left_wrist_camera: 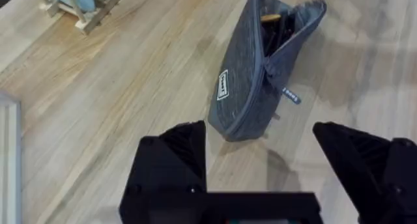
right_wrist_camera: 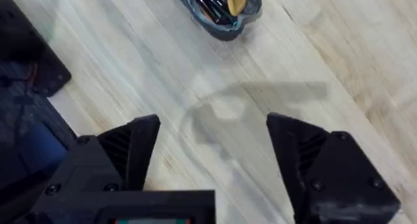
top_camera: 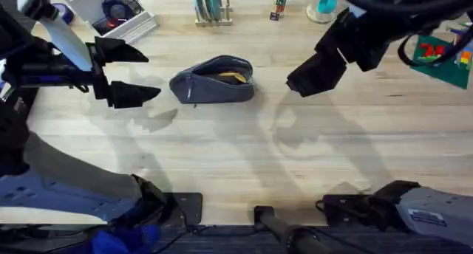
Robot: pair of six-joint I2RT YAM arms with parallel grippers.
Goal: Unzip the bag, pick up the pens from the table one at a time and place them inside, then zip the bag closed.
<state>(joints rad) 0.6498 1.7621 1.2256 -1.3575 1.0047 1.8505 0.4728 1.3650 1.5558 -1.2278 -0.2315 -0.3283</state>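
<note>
Grey-blue fabric pencil pouch (top_camera: 213,80) lies mid-bench, unzipped, pens (right_wrist_camera: 212,4) inside; closing it looks next. Left hand (top_camera: 127,71), released, sits just beside its end: pinch the pull tab (left_wrist_camera: 290,96) while the right hand (top_camera: 304,80), also released, steadies the far end. A rack (top_camera: 211,7) stands well behind, nothing blocks.

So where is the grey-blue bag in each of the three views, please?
Overhead: the bag lies open on the table, upper centre, between the two arms.
Left wrist: near the top, right of centre, beyond the open left end effector.
Right wrist: at the top edge, centre, partly cut off.
Shared landmark: the yellowish item inside the bag's open mouth.
</note>
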